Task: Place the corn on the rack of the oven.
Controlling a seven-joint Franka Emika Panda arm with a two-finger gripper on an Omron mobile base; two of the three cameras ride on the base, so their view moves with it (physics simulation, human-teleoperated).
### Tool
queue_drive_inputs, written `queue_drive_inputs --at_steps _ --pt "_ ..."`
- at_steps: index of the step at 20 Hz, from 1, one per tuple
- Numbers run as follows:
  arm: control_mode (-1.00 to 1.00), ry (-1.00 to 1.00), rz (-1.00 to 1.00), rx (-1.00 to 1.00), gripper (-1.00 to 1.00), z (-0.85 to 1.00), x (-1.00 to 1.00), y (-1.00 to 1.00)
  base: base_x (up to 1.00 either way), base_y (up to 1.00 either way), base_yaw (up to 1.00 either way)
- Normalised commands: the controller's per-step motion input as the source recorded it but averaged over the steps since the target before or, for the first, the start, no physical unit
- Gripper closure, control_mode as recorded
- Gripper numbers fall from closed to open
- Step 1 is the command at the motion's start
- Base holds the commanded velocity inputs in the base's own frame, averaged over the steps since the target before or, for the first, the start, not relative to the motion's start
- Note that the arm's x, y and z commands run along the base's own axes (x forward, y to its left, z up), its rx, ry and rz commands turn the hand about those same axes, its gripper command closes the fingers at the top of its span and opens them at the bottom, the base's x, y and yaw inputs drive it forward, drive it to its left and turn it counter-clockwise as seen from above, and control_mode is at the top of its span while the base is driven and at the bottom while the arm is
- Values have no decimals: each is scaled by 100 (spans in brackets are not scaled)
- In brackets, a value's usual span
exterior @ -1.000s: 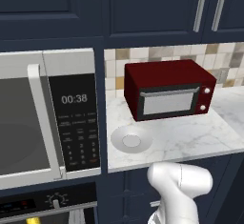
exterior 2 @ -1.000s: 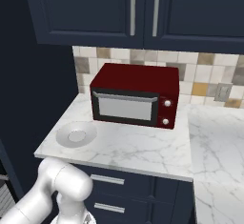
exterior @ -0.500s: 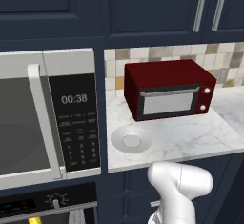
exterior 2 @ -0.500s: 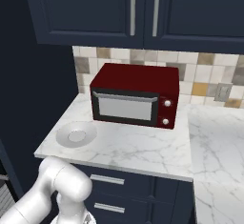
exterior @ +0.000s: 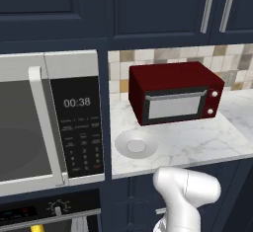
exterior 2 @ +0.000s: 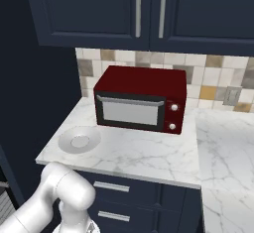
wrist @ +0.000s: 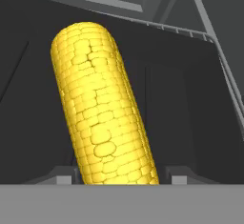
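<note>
Corn (wrist: 97,113) between gripper (wrist: 114,179) fingertips, grip unclear, dark oven interior behind, rack (wrist: 181,27) beyond

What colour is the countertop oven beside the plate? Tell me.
Dark red, with a black door frame and grey window: the toaster oven, clearest in the right base view.

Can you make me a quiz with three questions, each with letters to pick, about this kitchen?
1. Where is the grey round plate?
A. on the marble counter
B. on the toaster oven
C. inside the microwave

2. What colour is the boxy toaster oven?
A. blue
B. dark red
C. green

3. The toaster oven's door is
A. shut
B. hanging open
C. missing

Answers:
1 A, it lies on the white marble counter beside the toaster oven.
2 B, its shell is dark red.
3 A, the glass door sits flush.
</note>
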Motion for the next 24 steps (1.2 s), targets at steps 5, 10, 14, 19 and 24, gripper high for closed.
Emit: queue_drive_inputs --at_steps 5,10,14,19,24 --pt "-100 -1 0 -2 -100 2 -10 2 0 0 0" --pt "-100 -3 -3 -6 -100 26 -45 1 0 0 0" --pt "-100 -3 0 -3 -100 41 -77 6 0 0 0" --pt "-100 -7 -3 0 -100 61 -92 -42 0 0 0" --pt "-100 -12 -2 3 -100 46 -78 -88 0 0 0"
